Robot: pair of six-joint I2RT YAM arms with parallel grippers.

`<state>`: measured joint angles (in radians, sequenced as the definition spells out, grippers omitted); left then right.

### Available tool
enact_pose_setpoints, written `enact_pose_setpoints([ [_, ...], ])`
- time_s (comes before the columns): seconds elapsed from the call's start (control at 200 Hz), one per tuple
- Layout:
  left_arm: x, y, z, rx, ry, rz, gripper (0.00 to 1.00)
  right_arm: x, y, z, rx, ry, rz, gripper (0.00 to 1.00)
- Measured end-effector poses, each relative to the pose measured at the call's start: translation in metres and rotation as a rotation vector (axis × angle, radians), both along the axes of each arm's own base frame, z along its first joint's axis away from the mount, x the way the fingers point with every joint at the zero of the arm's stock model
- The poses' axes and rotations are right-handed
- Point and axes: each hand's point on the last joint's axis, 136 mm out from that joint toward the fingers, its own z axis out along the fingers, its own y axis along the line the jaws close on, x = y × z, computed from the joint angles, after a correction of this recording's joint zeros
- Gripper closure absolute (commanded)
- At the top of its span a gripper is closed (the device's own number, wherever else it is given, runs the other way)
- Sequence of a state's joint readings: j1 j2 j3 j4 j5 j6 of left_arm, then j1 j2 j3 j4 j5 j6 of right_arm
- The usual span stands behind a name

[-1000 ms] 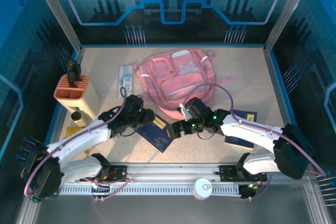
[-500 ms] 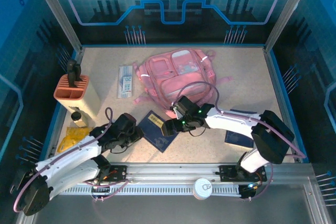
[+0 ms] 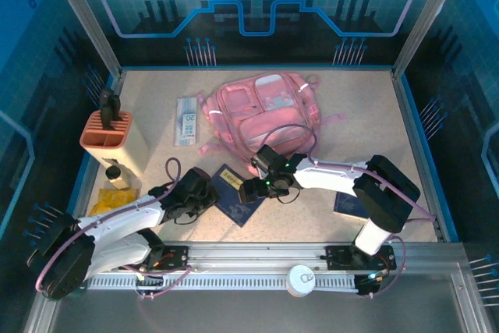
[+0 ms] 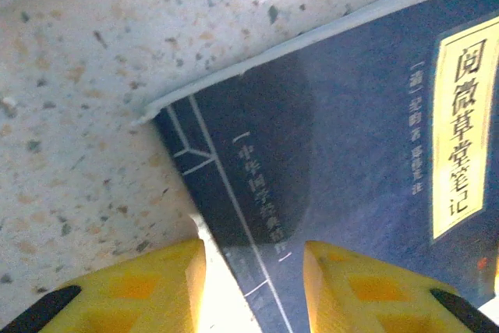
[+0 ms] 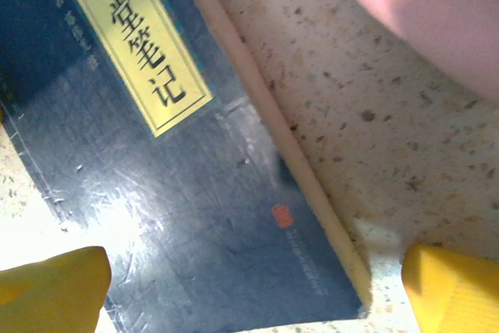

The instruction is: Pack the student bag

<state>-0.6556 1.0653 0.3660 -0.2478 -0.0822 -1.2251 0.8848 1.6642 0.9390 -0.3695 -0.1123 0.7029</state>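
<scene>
From above: student bag (image 3: 261,111) flat at mid-table toward the back, left gripper (image 3: 209,196) and right gripper (image 3: 248,190) low over 1 dark blue book (image 3: 234,207) just in front. On the left wrist: 2 yellow fingers (image 4: 140,286) partly spread astride the book's edge. On the right wrist: fingers (image 5: 54,286) spread wide over another corner, the bag's pink edge at top right.
</scene>
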Motion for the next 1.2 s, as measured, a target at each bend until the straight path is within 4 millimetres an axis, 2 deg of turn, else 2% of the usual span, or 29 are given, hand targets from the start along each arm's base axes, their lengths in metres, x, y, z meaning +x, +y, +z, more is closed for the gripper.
enact_pose_setpoints([
  [0.255, 0.028, 0.008, 0.007, -0.008, -0.092, 0.019, 0.65, -0.037, 0.022, 0.012, 0.037, 0.013, 0.091, 0.11],
  [0.34, 0.034, 0.011, 0.009, 0.004, -0.115, 0.003, 0.64, -0.041, 0.024, 0.017, 0.050, 0.016, 0.095, 0.10],
  [0.48, 0.036, 0.015, 0.018, 0.044, -0.118, -0.028, 0.63, -0.036, 0.014, 0.019, 0.032, 0.024, 0.068, 0.09],
  [0.68, 0.024, 0.019, 0.026, 0.035, -0.099, -0.015, 0.64, -0.010, -0.003, 0.018, 0.024, 0.036, -0.027, 0.21],
  [0.871, 0.002, 0.003, 0.023, -0.005, -0.073, -0.044, 0.63, -0.001, 0.008, 0.015, 0.018, 0.042, -0.014, 0.27],
  [1.201, -0.008, 0.005, 0.000, 0.022, 0.011, -0.013, 0.63, 0.006, 0.024, 0.001, -0.011, 0.051, 0.027, 0.35],
])
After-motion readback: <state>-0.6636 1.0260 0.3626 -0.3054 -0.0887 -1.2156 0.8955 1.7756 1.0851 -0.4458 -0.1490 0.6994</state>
